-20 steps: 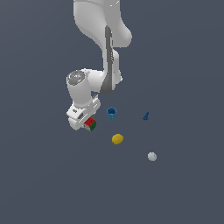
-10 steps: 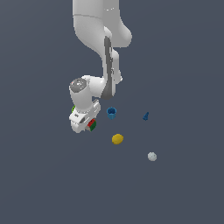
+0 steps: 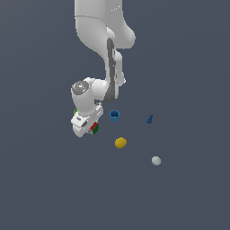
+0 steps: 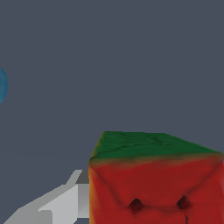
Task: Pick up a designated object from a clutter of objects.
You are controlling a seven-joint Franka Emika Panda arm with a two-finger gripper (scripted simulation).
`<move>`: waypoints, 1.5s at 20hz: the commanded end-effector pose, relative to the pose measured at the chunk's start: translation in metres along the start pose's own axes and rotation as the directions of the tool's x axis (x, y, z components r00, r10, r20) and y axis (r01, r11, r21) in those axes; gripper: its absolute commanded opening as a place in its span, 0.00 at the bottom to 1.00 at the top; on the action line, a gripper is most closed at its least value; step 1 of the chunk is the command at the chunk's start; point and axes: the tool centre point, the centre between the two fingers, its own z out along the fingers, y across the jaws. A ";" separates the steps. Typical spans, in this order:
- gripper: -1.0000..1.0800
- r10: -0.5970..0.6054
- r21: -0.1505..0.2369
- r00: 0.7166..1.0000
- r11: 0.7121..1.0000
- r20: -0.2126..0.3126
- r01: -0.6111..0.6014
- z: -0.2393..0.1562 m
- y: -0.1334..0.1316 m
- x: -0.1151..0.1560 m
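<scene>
Right now we have our gripper low over the cube, which sits between the fingers, one finger just beside its red face; whether we actually pinch it, we cannot tell. We judge this the grasping step. Next comes a firm squeeze and a straight lift, clear of the blue cup and yellow lump.

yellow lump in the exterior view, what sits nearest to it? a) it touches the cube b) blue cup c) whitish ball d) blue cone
b: the blue cup sits just above the yellow lump with a small gap, while the whitish ball and blue cone lie farther off.
</scene>
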 end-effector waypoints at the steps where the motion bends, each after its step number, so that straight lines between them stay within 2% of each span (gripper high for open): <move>1: 0.00 -0.001 0.002 1.000 1.000 0.000 0.001 0.001 -0.001 0.000; 8: 0.00 0.000 0.000 1.000 1.000 0.000 0.000 -0.008 -0.001 0.001; 15: 0.00 0.000 0.000 1.000 1.000 0.000 0.000 -0.040 -0.003 0.005; 21: 0.00 0.000 0.000 1.000 1.000 0.000 0.000 -0.085 -0.006 0.011; 30: 0.00 0.001 0.000 1.000 1.000 0.002 -0.001 -0.174 -0.011 0.022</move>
